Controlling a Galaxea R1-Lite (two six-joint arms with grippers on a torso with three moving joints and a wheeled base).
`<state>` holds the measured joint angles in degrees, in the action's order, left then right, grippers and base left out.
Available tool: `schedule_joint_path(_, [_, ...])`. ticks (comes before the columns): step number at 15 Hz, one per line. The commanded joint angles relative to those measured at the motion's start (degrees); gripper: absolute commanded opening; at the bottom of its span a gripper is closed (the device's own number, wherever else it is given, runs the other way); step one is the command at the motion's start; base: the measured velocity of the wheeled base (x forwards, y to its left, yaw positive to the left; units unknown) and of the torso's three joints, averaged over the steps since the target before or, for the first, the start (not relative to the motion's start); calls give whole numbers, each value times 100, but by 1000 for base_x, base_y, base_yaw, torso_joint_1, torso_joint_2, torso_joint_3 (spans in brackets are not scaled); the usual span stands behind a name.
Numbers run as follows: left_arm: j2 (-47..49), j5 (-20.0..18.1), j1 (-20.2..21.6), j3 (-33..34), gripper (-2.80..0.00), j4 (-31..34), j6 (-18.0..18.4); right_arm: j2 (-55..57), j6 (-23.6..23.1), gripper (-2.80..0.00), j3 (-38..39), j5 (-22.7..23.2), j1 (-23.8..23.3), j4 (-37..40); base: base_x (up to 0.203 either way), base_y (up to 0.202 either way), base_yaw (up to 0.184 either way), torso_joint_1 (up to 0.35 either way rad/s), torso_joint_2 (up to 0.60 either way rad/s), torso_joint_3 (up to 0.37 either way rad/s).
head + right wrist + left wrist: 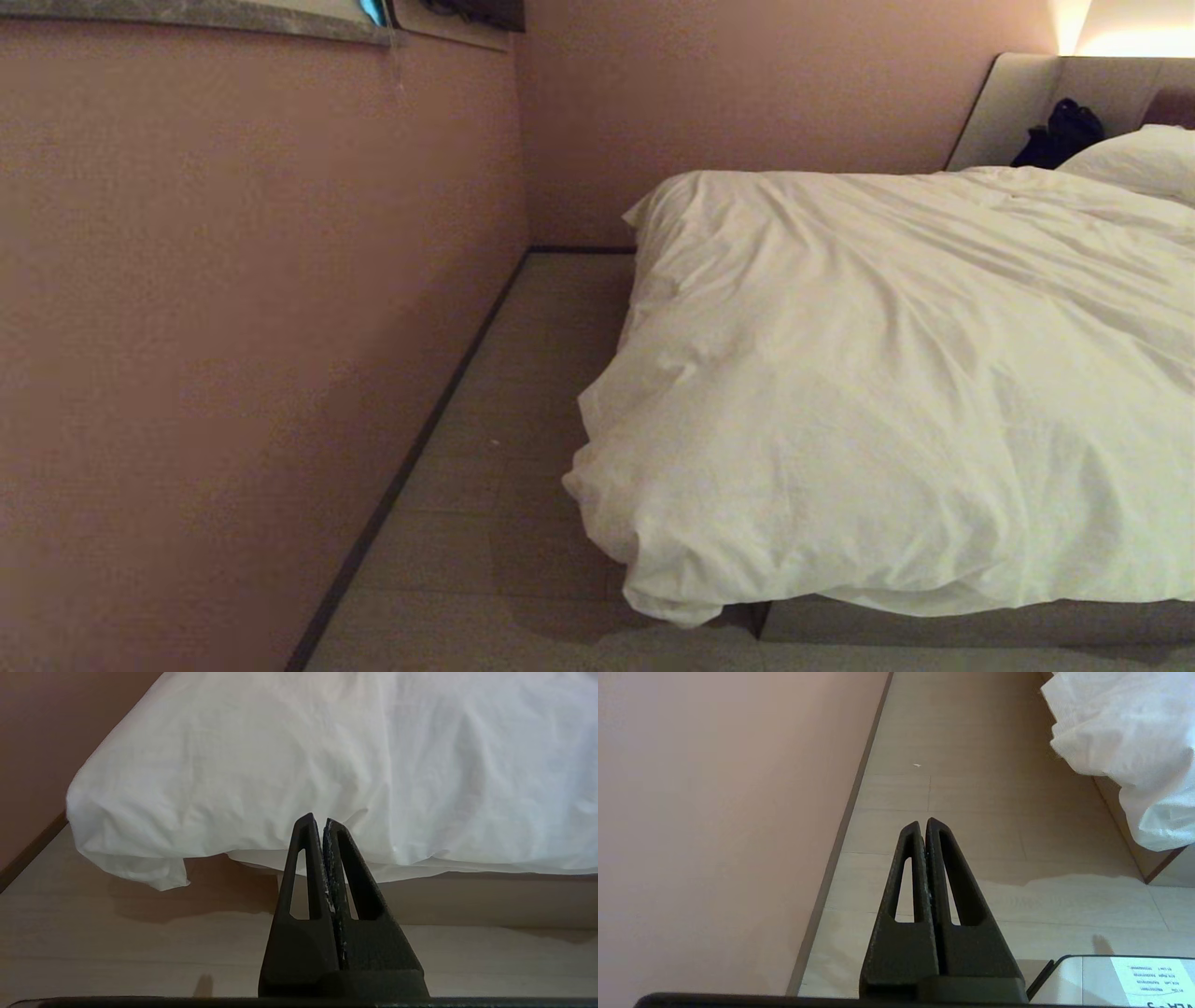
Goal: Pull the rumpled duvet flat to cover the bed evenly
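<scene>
While both arms are sitting parked off the head view, no pull is underway yet; approx. start of task. Left gripper [923,823] is hanging over floor [971,812], fingers pressed together, empty. Right gripper [317,820], likewise closed w/ nothing held, is facing the duvet [887,373], which is lying creased on the bed [934,621], its corner [653,588] drooping past the base. Next move likely needs opening fingers, reaching that corner. No containers in sight.

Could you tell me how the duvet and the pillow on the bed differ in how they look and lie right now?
The duvet spreads over nearly the whole bed, while the pillow shows only as a small mound at the headboard end. The duvet is creased and rumpled, with its corner bunched and hanging over the base; the pillow looks smooth and plump. The duvet drapes past the bed's edge; the pillow stays on top. Both are plain white.
</scene>
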<state>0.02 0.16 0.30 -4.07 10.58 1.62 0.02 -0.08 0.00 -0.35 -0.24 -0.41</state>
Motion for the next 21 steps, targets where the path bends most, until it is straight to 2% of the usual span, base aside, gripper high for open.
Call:
schedule_joint_path(1, [-2,28,5,3,-280,5,-13,-2,0,-280,0,0,-2,-2,-119,2,3,11,3,2])
schedule_joint_path(12, [-2,54,5,-6,-280,5,-232,-2,0,-280,0,0,-2,-2,-188,0,1,3,2,3])
schedule_joint_path(21, [-2,54,5,-6,-280,5,-232,-2,0,-280,0,0,-2,-2,-8,0,0,-1,1,1])
